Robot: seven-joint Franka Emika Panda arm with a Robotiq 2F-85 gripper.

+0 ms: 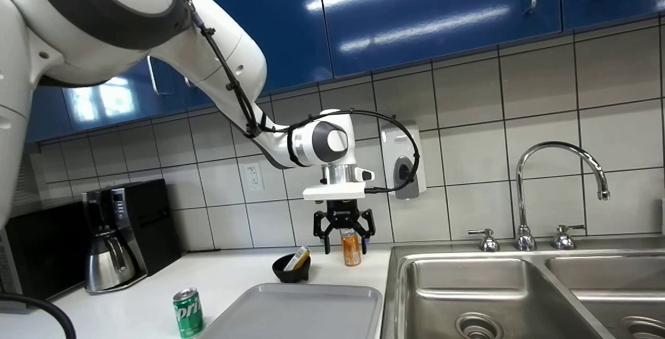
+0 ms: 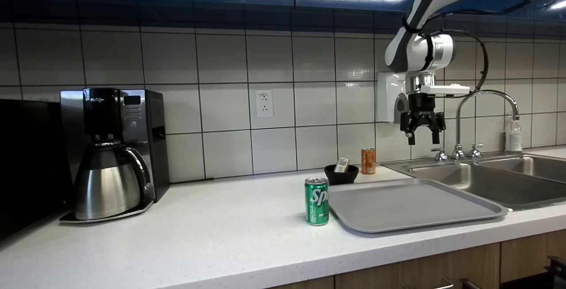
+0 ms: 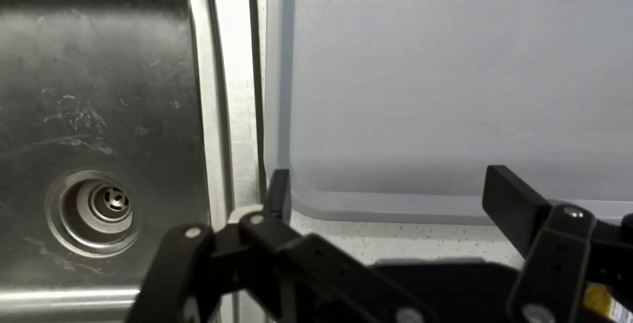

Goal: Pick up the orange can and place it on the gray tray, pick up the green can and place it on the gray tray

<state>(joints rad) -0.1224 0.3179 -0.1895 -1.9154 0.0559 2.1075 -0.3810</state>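
- A white robot arm (image 1: 239, 53) extends over a kitchen desk (image 2: 221, 236), its black gripper (image 2: 423, 140) pointing down and released; the wrist view shows the fingers (image 3: 514, 209) spread wide over the edge of the gray tray (image 1: 301, 310).
- The orange can (image 1: 351, 254) stands upright on the desk near the tiled wall (image 2: 269, 147); in an exterior view it lines up behind the gripper, yet the two are apart.
- Just beside that can sits a black bowl (image 2: 341, 177) with a yellow-and-white packet (image 2: 342, 165) leaning in it.
- The green can (image 2: 316, 202), lettered in white, stands upright on the desk just beside the tray's rim; whether the two touch cannot be told.
- The gray tray lies flat on the desk between the green can and a double steel sink (image 1: 470, 276), where a chrome faucet (image 1: 521, 188) arches over the basins.
- A bottle (image 2: 514, 137) stands at the back of the sink, near the tiles.
- A coffee maker (image 2: 155, 143) with a steel carafe (image 2: 108, 187) stands at the end of the desk away from the sink, well apart from both cans.
- Glossy blue cabinets (image 1: 441, 17) line the wall above, while a power outlet (image 2: 265, 103) and a white dispenser (image 1: 397, 147) are mounted on the tiles.
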